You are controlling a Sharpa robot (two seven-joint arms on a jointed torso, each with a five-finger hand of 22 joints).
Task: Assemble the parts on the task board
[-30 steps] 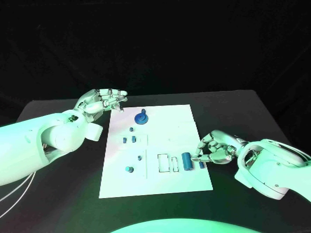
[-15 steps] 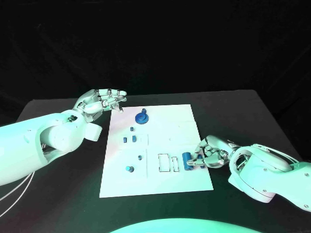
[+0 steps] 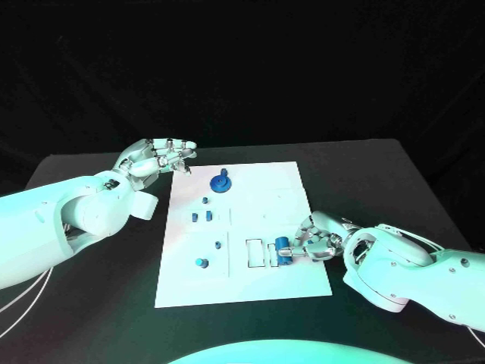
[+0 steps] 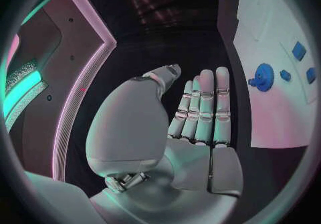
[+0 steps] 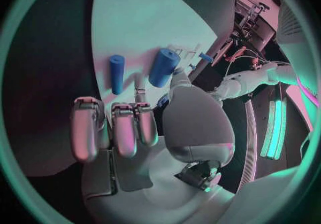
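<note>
Now, right robot hand [image 3: 314, 243] touching thick blue cylinder [image 3: 282, 251], long axis front-to-back on task board [image 3: 264, 199]

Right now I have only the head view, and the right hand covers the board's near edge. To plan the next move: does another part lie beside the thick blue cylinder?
Observer: Yes. The right wrist view shows a thinner blue cylinder lying on the task board, beside the thick blue cylinder and apart from it.
Operator: Does the right hand grip the thick one?
Observer: The thumb tip of the right hand sits at the thick blue cylinder's near end. I cannot tell whether it grips.
Operator: And the left hand?
Observer: The left wrist view shows the left hand with straight fingers, holding nothing.
</note>
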